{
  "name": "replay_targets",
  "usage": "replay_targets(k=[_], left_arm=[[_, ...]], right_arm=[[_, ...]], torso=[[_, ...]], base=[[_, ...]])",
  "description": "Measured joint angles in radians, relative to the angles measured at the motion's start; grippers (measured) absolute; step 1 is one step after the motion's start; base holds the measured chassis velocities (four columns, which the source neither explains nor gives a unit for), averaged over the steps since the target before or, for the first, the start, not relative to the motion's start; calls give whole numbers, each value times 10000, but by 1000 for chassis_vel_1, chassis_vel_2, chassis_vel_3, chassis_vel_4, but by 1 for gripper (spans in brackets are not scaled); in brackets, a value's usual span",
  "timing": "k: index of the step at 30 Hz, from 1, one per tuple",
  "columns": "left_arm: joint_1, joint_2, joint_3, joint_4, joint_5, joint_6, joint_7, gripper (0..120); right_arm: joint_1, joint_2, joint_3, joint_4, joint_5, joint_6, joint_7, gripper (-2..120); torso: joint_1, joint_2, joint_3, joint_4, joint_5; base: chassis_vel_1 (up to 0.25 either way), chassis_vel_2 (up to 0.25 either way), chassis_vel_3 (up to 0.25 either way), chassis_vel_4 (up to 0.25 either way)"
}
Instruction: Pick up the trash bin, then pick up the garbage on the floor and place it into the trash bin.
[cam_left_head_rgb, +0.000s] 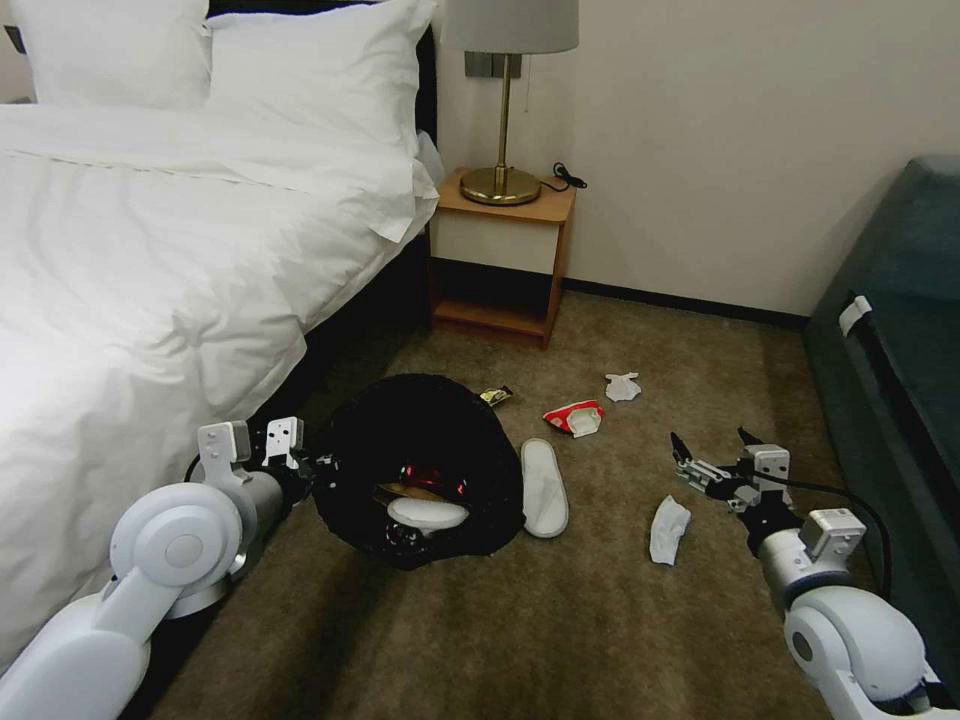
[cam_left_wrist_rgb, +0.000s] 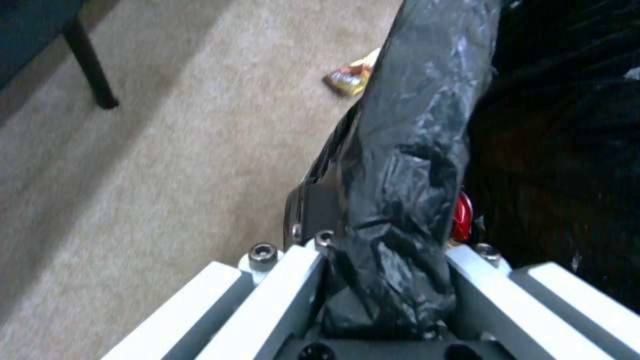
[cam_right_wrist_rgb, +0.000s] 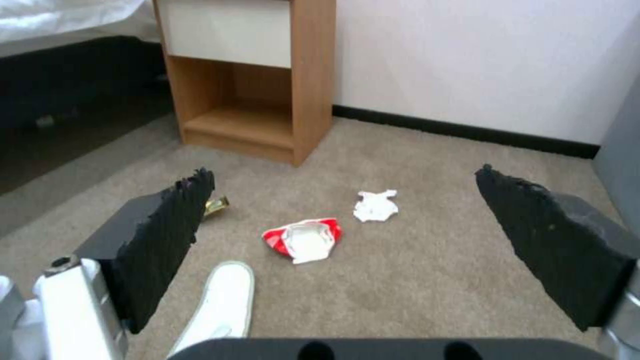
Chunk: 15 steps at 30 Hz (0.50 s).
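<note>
The trash bin (cam_left_head_rgb: 415, 465), lined with a glossy black bag, sits tilted beside the bed (cam_left_head_rgb: 150, 280), its wide mouth turned toward the camera. Inside lie 1 white slipper (cam_left_head_rgb: 428, 514), something red and a tan strip; the rest of the contents are lost in the dark of the bag. The left gripper (cam_left_head_rgb: 300, 462) is at the bin's rim on the bed side, and the left wrist view shows its fingers (cam_left_wrist_rgb: 267, 295) closed on the bagged rim (cam_left_wrist_rgb: 407, 200), with the gold-brown snack packet (cam_left_wrist_rgb: 348, 80) on the carpet beyond. The packet bears printing, but it is too blurred to read.

On the carpet just beside the bin lies a 2nd white slipper (cam_left_head_rgb: 544, 487). Past it are a red wrapper (cam_left_head_rgb: 574, 418) with a white inside and a crumpled white tissue (cam_left_head_rgb: 622, 387); no lettering on the wrapper can be made out. Another white crumpled piece (cam_left_head_rgb: 668, 528) lies near the right gripper (cam_left_head_rgb: 712, 450), which hovers above the floor with its jaws spread wide and nothing between them. In its wrist view the slipper (cam_right_wrist_rgb: 220, 305) is cut off at the frame edge, and the packet (cam_right_wrist_rgb: 217, 204) is mostly hidden behind 1 black pad (cam_right_wrist_rgb: 167, 240).

A wooden nightstand (cam_left_head_rgb: 505, 265) with a brass lamp (cam_left_head_rgb: 503, 110) stands against the wall.
</note>
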Motion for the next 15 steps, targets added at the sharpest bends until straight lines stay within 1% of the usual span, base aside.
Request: replay_targets(k=[1, 2, 4, 5, 7, 8, 10, 12, 15], left_arm=[[-117, -38, -24, 44, 199, 0, 208, 0], [-117, -38, -24, 44, 199, 0, 208, 0], [-362, -89, -61, 125, 505, 0, 582, 0], [-362, -89, -61, 125, 505, 0, 582, 0], [-706, -113, -55, 202, 494, 0, 654, 0], [-706, -113, -55, 202, 494, 0, 654, 0], [-916, -134, 3, 288, 469, 0, 654, 0], [-951, -146, 20, 300, 452, 0, 654, 0], [-971, -174, 53, 308, 442, 0, 627, 0]], right_arm=[[23, 6, -27, -57, 0, -12, 0, 100], [23, 6, -27, -57, 0, -12, 0, 100], [53, 11, -69, -175, 4, -32, -9, 100], [53, 11, -69, -175, 4, -32, -9, 100], [61, -2, -77, -271, 36, -52, -12, 100], [61, -2, -77, -271, 36, -52, -12, 100], [63, -52, -61, -308, 111, -54, -6, 100], [66, -71, -47, -315, 150, -58, 13, 100], [65, -101, -23, -321, 201, -71, 62, 100]], torso=[[0, 0, 0, 0, 0], [0, 0, 0, 0, 0], [0, 0, 0, 1, 1], [0, 0, 0, 1, 1], [0, 0, 0, 0, 1], [0, 0, 0, 0, 1], [-1, 0, 0, 0, 0], [-1, 0, -1, -1, 0], [-1, 0, -1, -1, 1]], base=[[0, 0, 0, 0], [0, 0, 0, 0], [0, 0, 0, 0], [0, 0, 0, 0], [0, 0, 0, 0], [0, 0, 0, 0], [0, 0, 0, 0], [-36, 14, 16, -18], [-80, 66, 82, -71]])
